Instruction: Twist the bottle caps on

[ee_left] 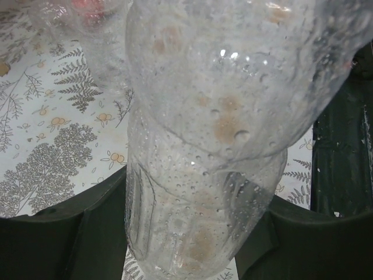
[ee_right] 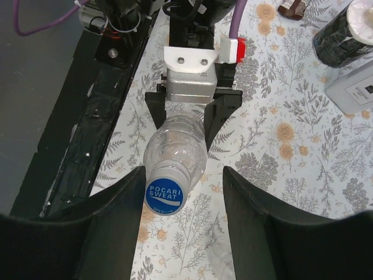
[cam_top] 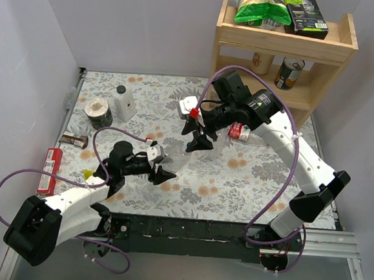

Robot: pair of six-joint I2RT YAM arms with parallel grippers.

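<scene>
A clear bottle (cam_top: 176, 157) is held tilted above the flowered table, with my left gripper (cam_top: 161, 167) shut on its body. The left wrist view shows the droplet-covered bottle (ee_left: 198, 175) clamped between the two dark fingers (ee_left: 64, 245) of the left gripper (ee_left: 186, 233). A blue cap (ee_right: 164, 196) printed POCARI SWEAT sits on the bottle's (ee_right: 180, 143) neck. My right gripper (ee_right: 183, 175) is open around that cap: the cap lies against the left finger (ee_right: 116, 221), and a wide gap separates it from the right finger (ee_right: 256, 221). From above, the right gripper (cam_top: 196, 141) hangs right at the bottle's top.
A white opaque bottle with a black cap (cam_top: 124, 102) and a dark can (cam_top: 99, 112) stand at the back left. A red packet (cam_top: 52, 168) and a snack bar (cam_top: 75, 140) lie at the left edge. A red-labelled item (cam_top: 239, 131) lies under the right arm. A wooden shelf (cam_top: 282, 44) stands at the back right.
</scene>
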